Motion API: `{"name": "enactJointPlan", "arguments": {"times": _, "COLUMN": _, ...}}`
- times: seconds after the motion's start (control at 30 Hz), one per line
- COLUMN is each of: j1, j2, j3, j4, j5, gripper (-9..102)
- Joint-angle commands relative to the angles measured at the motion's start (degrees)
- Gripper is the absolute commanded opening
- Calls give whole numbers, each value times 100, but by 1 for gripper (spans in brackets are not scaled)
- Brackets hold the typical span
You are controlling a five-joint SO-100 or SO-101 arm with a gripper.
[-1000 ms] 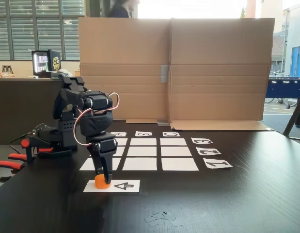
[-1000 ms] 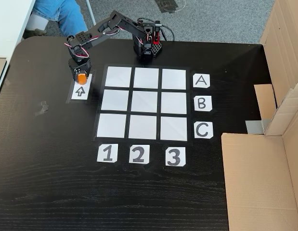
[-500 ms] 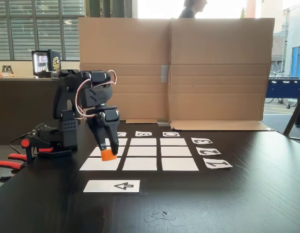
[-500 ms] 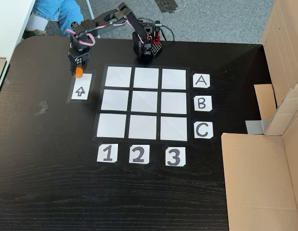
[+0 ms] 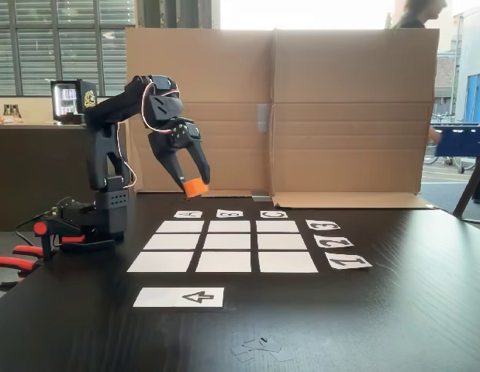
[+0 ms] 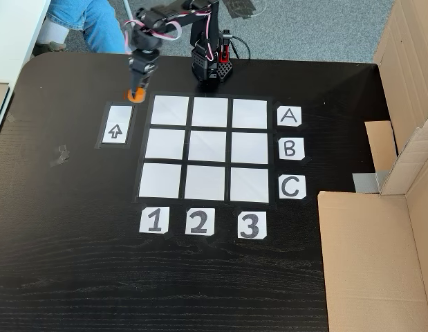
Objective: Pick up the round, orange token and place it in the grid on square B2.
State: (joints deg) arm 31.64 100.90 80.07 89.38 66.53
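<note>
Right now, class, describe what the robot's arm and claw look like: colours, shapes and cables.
The arm is matte black with boxy joint housings. Thin red and white cables loop near its upper joint. The claw has two black tapered fingers. Its black base shows red parts.

A dark wood-grain bench [image 6: 75, 277] carries a white arrow card [image 6: 115, 131] at 9 o'clock of centre in a fixed view from above. A folded cardboard screen [image 5: 278, 108] stands along the far edge in a fixed view from the front. A person's leg in jeans [image 6: 86, 21] shows at 11 o'clock beyond the bench.
</note>
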Motion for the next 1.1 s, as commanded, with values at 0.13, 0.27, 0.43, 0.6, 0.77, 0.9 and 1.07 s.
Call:
{"name": "enactJointPlan", "arguments": {"times": 0.13, "j1": -1318, "j2": 835, "j3": 598, "j4": 62, "j5": 62, "gripper": -1}}
{"name": "enactJointPlan", "arguments": {"times": 0.27, "j1": -2145, "j2": 791, "j3": 765, "j4": 62, "j5": 448, "gripper": -1}}
{"name": "enactJointPlan", "arguments": {"times": 0.43, "j1": -2646, "j2": 360, "j3": 668, "j4": 53, "j5": 791, "gripper": -1}}
{"name": "enactJointPlan", "arguments": {"times": 0.6, "j1": -2953, "j2": -141, "j3": 694, "j4": 44, "j5": 949, "gripper": -1}}
{"name": "enactJointPlan", "arguments": {"times": 0.77, "j1": -3120, "j2": -729, "j3": 642, "j4": 18, "j5": 1116, "gripper": 0}}
{"name": "enactJointPlan", "arguments": {"times": 0.9, "j1": -3138, "j2": -1134, "j3": 554, "j4": -35, "j5": 1178, "gripper": 0}}
{"name": "enactJointPlan", "arguments": {"times": 1.07, "j1": -3173, "j2": -1652, "j3": 352, "j4": -35, "j5": 1345, "gripper": 0}}
